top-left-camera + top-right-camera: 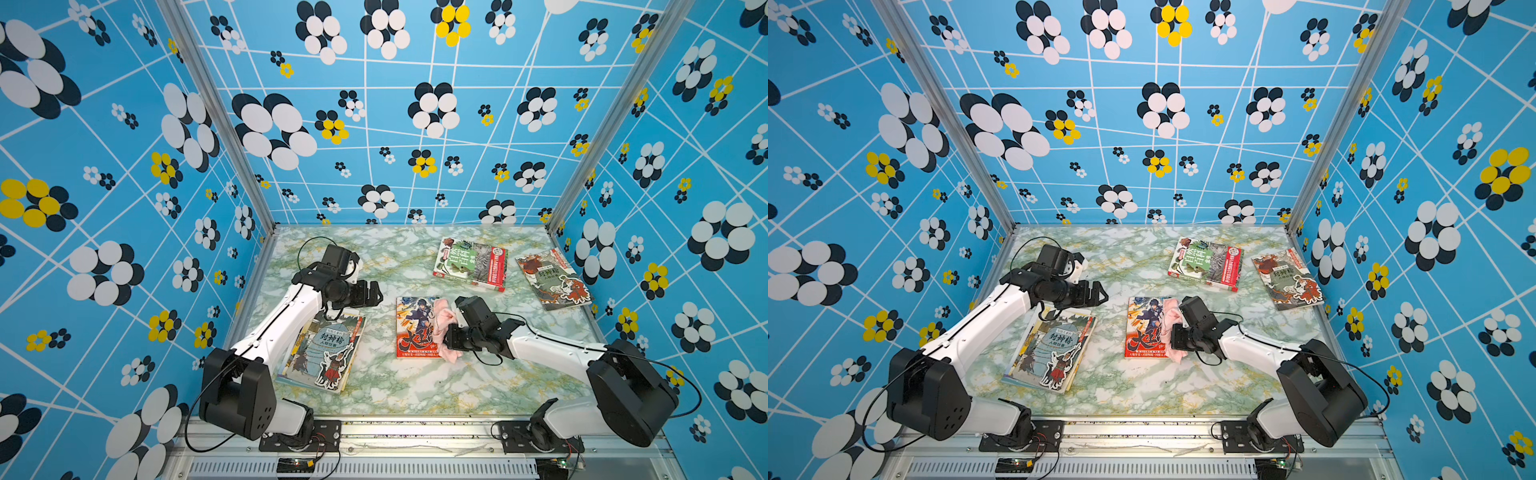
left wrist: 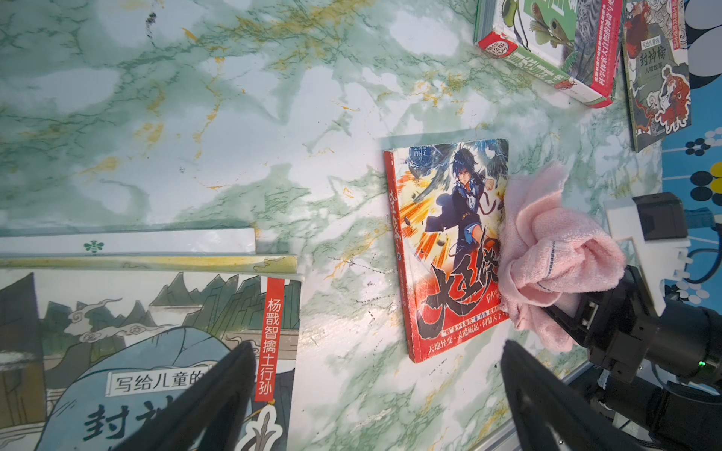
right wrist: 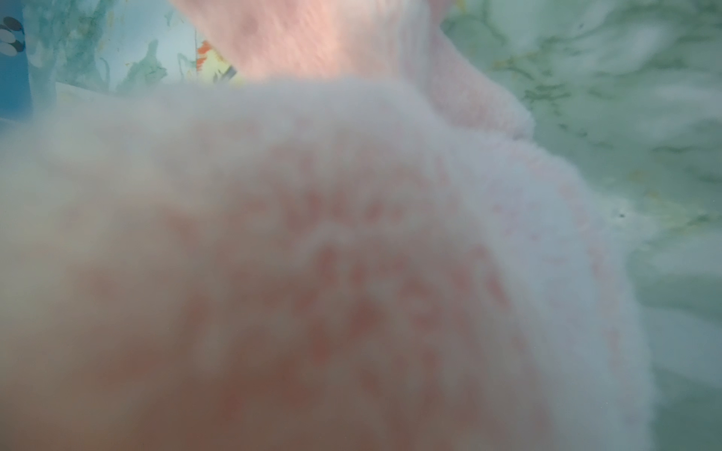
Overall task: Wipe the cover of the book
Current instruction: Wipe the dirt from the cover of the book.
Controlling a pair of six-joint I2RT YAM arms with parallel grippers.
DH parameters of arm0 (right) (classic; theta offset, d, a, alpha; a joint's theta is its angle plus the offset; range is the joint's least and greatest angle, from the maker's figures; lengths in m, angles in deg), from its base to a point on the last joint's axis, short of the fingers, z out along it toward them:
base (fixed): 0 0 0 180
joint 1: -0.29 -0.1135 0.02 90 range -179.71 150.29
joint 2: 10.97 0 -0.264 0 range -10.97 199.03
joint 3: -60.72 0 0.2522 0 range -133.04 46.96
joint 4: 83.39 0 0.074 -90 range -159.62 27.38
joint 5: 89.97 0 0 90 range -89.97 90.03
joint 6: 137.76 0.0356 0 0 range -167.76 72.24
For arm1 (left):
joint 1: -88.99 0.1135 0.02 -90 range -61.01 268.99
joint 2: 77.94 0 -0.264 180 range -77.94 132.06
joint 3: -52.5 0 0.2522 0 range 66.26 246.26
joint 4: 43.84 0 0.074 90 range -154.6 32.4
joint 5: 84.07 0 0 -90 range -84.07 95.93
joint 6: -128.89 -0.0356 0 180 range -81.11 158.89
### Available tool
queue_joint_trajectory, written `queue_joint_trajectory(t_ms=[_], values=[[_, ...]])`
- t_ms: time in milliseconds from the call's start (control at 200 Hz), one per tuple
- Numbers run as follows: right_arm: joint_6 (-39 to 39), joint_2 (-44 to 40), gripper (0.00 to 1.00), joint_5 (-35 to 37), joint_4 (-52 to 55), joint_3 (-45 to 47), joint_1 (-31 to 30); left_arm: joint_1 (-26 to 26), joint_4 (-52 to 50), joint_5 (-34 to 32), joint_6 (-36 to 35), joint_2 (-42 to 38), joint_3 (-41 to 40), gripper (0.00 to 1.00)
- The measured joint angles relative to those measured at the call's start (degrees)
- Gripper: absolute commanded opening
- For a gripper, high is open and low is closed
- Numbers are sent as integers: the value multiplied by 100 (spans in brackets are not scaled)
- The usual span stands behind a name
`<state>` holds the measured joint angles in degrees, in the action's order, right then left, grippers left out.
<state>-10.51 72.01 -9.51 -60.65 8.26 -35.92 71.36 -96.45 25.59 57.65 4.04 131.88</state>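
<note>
Pinching the cloth (image 1: pixel 441 314) in my right claw (image 1: pixel 446 332), I rest it over the right edge of the book (image 1: pixel 415 328), which lies flat mid-counter (image 1: pixel 415 386). Bare counter opens left of it and toward me. Its red cover shows a dark-haired figure, edges scuffed. My left claw (image 1: pixel 375 293) hangs spread, well apart.

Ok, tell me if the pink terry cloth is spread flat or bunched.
Bunched: the pink terry cloth sits crumpled in folds at the red-covered book's edge.
</note>
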Motion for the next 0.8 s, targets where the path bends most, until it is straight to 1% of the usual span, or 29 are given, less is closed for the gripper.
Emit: queue_joint_trajectory(t_ms=[135,320,385,490,620,800], values=[[-162,782,0,9,295,-883,122,0,0,2,0,0,0,99],[-490,2144,0,70,581,-2481,767,0,0,2,0,-2,0,99],[-568,2376,0,160,715,-2804,962,0,0,2,0,-9,-2,99],[-693,2391,0,186,933,-3049,1075,-7,4,37,42,-20,-9,99],[-872,2380,0,20,970,-3322,981,-125,374,271,570,-33,-273,99],[-981,2481,0,-205,708,-3755,706,-555,1751,417,1707,85,-1226,99]])
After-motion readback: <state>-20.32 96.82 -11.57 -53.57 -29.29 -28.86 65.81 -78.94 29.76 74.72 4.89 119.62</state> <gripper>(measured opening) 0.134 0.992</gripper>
